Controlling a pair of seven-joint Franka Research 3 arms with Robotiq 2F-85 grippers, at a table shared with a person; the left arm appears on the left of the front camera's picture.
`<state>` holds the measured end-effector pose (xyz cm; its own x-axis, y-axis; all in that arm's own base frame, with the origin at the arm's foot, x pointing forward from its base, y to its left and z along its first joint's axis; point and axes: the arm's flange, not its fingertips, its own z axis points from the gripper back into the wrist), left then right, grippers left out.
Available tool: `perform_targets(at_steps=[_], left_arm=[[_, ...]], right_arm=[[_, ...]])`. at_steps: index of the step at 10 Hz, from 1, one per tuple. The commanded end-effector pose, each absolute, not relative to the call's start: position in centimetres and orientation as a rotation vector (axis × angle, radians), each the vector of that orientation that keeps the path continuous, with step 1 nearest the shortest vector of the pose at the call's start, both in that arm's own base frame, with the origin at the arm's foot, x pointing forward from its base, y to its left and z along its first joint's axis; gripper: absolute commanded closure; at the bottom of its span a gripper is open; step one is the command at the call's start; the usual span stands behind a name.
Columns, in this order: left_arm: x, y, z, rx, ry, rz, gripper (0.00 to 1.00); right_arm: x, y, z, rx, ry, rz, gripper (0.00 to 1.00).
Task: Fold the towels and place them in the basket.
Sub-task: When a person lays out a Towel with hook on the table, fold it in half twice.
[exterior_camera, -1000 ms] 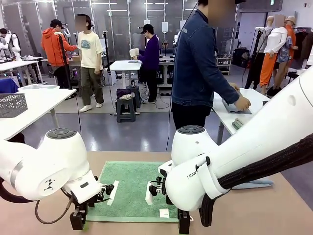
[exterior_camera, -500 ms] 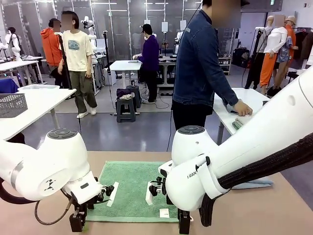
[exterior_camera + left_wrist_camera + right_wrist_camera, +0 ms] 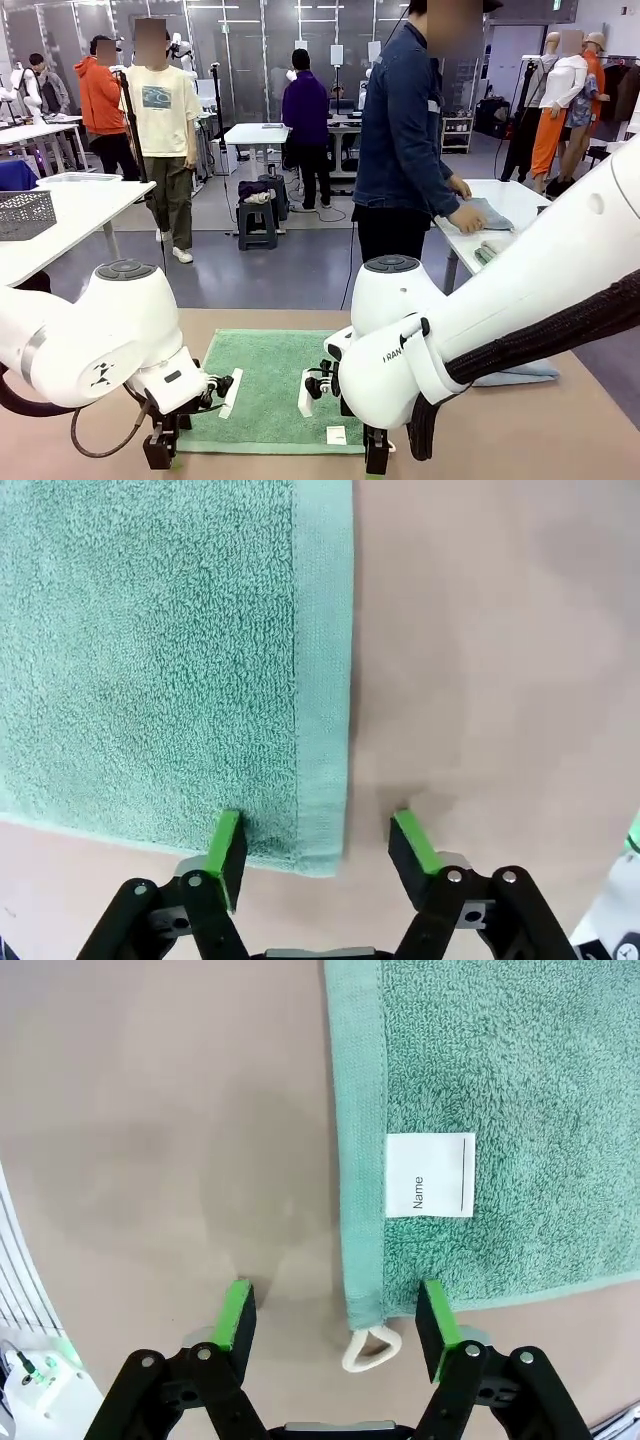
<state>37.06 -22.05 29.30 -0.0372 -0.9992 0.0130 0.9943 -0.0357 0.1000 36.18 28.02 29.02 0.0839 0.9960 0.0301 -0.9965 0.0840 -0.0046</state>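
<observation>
Green towel (image 3: 268,385) lies spread flat on the tan worktop (image 3: 560,430), between the two arms and near the robot-side edge. It is terry cloth with a looped pile and has a smooth flat hem band down the side, with one stitch line along it. A white tag (image 3: 429,1175) printed "Name" (with a blank rule beside it) is sewn just inside the hem near one corner. A small cream loop (image 3: 368,1348) sticks out past that corner onto the bare worktop. No folds or creases show in the towel.

Left pincer (image 3: 318,840) is low over the other near corner with its jaws apart. One green pad (image 3: 228,842) is over the pile just inside the hem, and the other is over bare worktop, so the towel edge runs between them. Nothing is gripped.

Right pincer (image 3: 335,1325) also has its jaws apart and straddles the tag corner. One pad is over bare worktop, the other is at the towel's end edge, and the loop sits between them. Can't tell whether the pads touch the cloth.

Light blue towel (image 3: 525,375) lies on the worktop behind the right arm and is mostly hidden, with a thin flat edge showing.
</observation>
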Motion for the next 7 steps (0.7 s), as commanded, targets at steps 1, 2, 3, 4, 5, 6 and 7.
perform_targets(at_steps=[1, 2, 3, 4, 5, 6, 7], left_arm=[[36.12, -21.21, 29.9, 0.024, -0.074, -1.621, 0.25], [36.27, -21.27, 29.94, 0.044, -0.073, -1.623, 0.33], [36.33, -21.36, 30.08, 0.041, -0.08, -1.622, 0.45], [36.41, -21.48, 30.22, 0.034, -0.082, -1.623, 0.45], [36.47, -21.58, 30.34, 0.037, -0.081, -1.625, 0.45], [36.58, -21.62, 30.43, 0.039, -0.082, -1.626, 0.45], [36.64, -21.6, 30.5, 0.039, -0.083, -1.624, 0.45]], right_arm=[[36.54, 27.91, 29.39, 0.025, -0.028, 1.509, 0.19], [36.6, 27.82, 29.44, 0.022, -0.03, 1.505, 0.32], [36.56, 27.87, 29.49, 0.018, -0.043, 1.506, 0.29], [36.62, 27.98, 29.69, -0.002, -0.044, 1.515, 0.29], [36.66, 28.11, 29.8, -0.011, -0.046, 1.518, 0.29], [36.77, 28.2, 29.89, -0.017, -0.045, 1.52, 0.29], [36.84, 28.25, 29.85, -0.018, -0.045, 1.522, 0.29]])
